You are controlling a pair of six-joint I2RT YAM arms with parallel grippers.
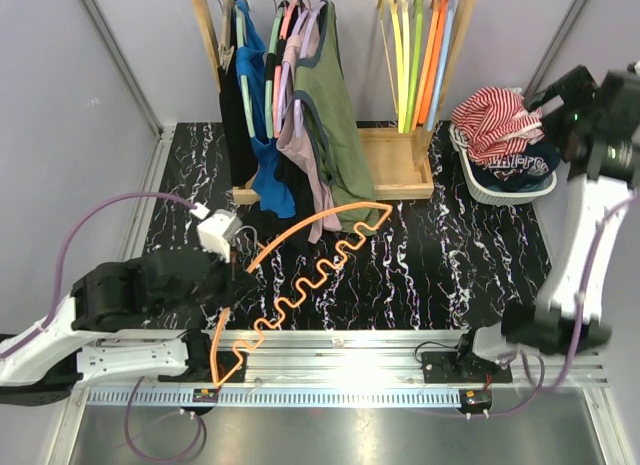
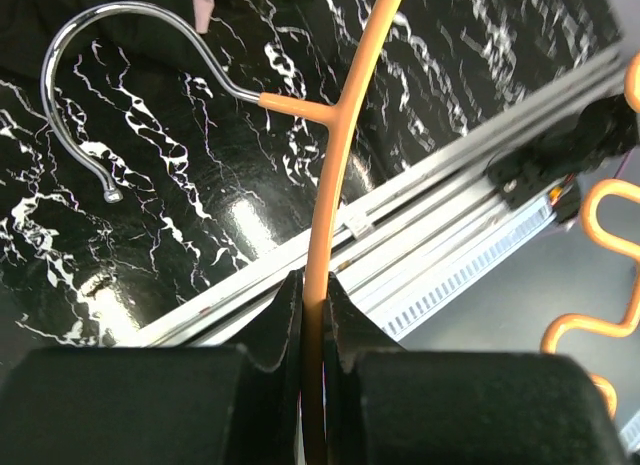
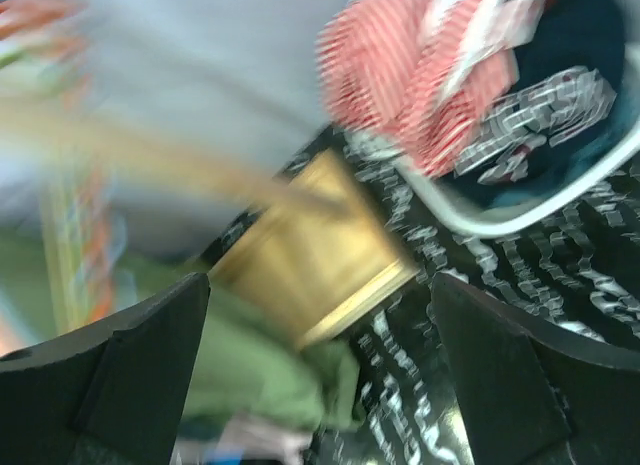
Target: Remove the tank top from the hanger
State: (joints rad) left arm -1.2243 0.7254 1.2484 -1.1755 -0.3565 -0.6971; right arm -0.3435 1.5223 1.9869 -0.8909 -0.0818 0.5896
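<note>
An orange hanger (image 1: 300,275) with a wavy lower bar and a chrome hook (image 2: 75,80) hangs bare in my left gripper (image 1: 232,285), high over the near edge of the black marble table (image 1: 450,265). In the left wrist view the jaws are shut on the hanger's orange arm (image 2: 322,235). My right gripper (image 1: 560,95) is raised at the far right near the basket, open and empty; its fingers (image 3: 130,375) frame blurred green cloth (image 3: 250,375). A green tank top (image 1: 335,125) hangs on the rack with other garments.
A wooden clothes rack (image 1: 400,165) stands at the back with hung tops at left and several bare coloured hangers (image 1: 415,55) at right. A white basket (image 1: 500,190) at back right holds a red-striped (image 1: 495,120) and a dark garment. A metal rail (image 1: 400,345) runs along the near edge.
</note>
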